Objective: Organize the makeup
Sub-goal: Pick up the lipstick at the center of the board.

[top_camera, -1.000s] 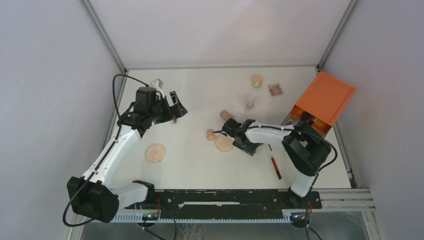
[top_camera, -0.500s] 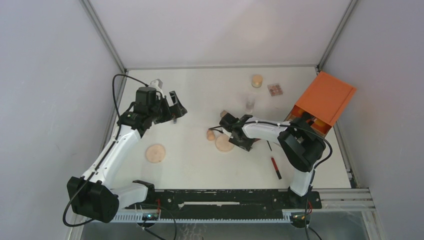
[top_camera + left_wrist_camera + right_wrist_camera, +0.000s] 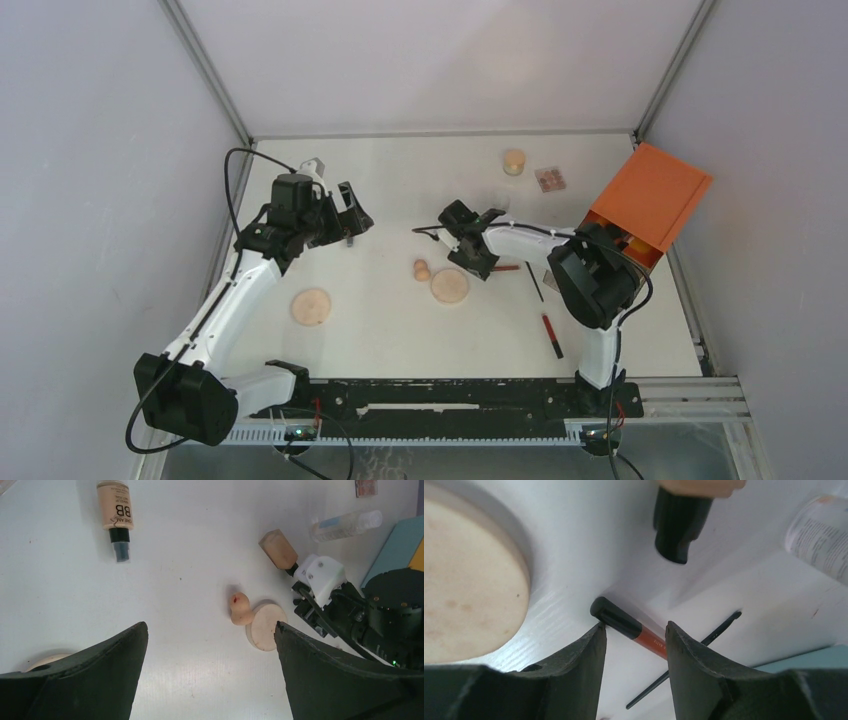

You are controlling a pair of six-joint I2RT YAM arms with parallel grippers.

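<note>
Nearest the bases, a red/black pencil (image 3: 552,335) lies loose on the table (image 3: 390,340), long axis roughly near-to-far. To its left a round tan disc (image 3: 311,306) sits alone. A bit further out is a 2nd disc (image 3: 450,285) w/ the beige sponge (image 3: 421,270) just beside it.

The right gripper (image 3: 635,626) is low over a 2nd red pencil (image 3: 646,634), which lies flat on the table mid-right, just past the 2nd disc. The jaws stand apart, one finger each side of it, and no clamp shows in the wrist view. The pencil's long axis slants across the gap, black cap toward the disc and red barrel toward the thin black brush (image 3: 684,655). From above it reads approx. left-right.

The left gripper (image 3: 210,625) hangs wide open and holds nothing, well left of the others. A BB bottle (image 3: 116,515) lies flat in its view.

Far side: a clear bottle (image 3: 345,522), a peach pot (image 3: 514,161), a small palette (image 3: 550,179) and the orange-topped box (image 3: 650,200).

Judgement: early stage. Nearly all the makeup is scattered and nothing is visibly grouped. Box contents can't be made out. Left to do: basically everything, starting w/ this pencil.
</note>
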